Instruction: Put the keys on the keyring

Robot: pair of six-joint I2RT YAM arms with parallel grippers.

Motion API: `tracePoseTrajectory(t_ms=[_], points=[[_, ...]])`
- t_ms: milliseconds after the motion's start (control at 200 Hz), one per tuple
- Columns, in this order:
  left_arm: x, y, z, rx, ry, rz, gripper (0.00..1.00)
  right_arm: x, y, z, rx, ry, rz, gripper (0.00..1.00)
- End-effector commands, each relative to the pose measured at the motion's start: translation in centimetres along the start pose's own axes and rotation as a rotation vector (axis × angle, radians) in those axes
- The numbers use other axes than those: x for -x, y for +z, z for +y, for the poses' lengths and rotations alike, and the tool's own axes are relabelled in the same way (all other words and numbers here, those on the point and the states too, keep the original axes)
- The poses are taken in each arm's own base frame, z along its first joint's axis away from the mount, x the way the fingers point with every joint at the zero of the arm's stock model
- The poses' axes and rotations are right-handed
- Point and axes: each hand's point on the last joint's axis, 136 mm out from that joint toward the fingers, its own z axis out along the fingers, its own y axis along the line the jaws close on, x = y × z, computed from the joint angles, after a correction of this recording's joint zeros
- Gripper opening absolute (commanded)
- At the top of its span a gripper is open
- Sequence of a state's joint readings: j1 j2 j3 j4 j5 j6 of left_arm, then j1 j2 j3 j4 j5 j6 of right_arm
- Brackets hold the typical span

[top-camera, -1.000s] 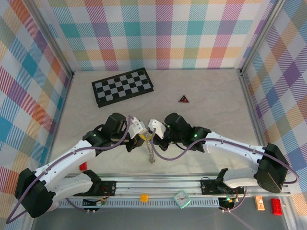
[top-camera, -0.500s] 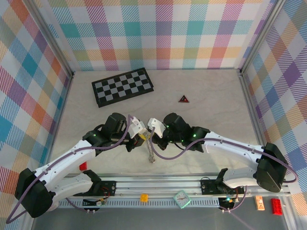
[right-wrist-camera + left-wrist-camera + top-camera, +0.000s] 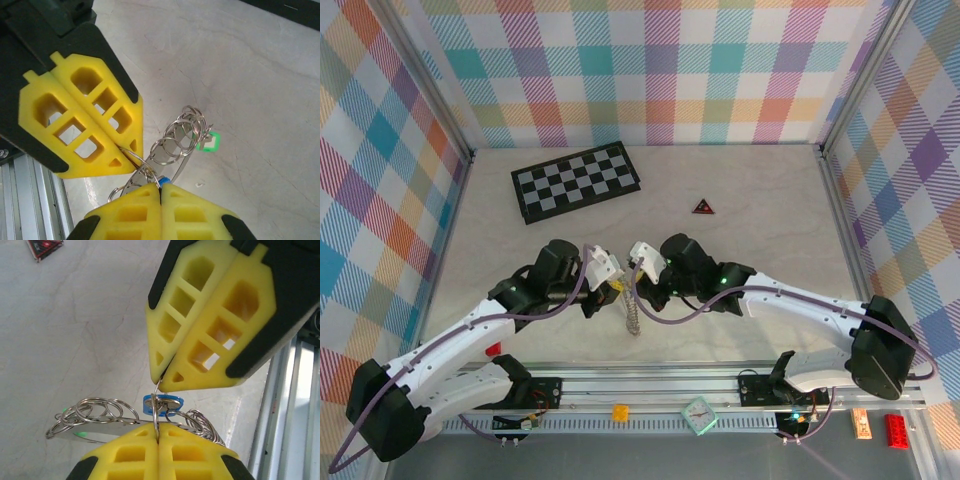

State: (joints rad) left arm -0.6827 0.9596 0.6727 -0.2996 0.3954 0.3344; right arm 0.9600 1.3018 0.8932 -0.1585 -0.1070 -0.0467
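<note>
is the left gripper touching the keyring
Touching. The left wrist view shows the left gripper shut on a wire loop of the keyring.

No writing, number or brand can be read anywhere. The small teal clock (image 3: 700,415) at the lower centre of the frame has a dial too small to make out. Any marking on the red-edged triangle (image 3: 703,207) is too blurred to read.

My left claw (image 3: 616,288) and right claw (image 3: 640,278) meet tip to tip mid-counter (image 3: 760,250), the keyring (image 3: 632,318) between them, trailing toward the near edge. Behind us, the checkerboard (image 3: 577,181) lies left and the triangle (image 3: 703,207) right, well apart.
</note>
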Motion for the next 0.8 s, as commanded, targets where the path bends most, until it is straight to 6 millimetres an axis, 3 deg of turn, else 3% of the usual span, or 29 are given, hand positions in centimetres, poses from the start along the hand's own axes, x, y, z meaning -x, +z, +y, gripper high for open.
tracePoseTrajectory(t_ms=[0,510,730,795], points=[[1.6,-0.3,-1.0,-0.017,0.079,-0.079,0.0,0.6,0.2,-0.9,-0.015,0.057,-0.009,0.0],[2.7,-0.2,-1.1,0.003,0.103,-0.169,0.0,0.1,0.3,-0.7,0.046,0.046,0.019,0.0],[3.2,0.0,-1.6,-0.026,0.119,-0.217,0.0,1.0,-1.9,-0.7,0.057,0.01,-0.054,0.44],[3.3,0.1,-1.7,-0.033,0.127,-0.232,0.0,1.3,-3.0,-0.9,0.035,-0.015,-0.1,0.5]])
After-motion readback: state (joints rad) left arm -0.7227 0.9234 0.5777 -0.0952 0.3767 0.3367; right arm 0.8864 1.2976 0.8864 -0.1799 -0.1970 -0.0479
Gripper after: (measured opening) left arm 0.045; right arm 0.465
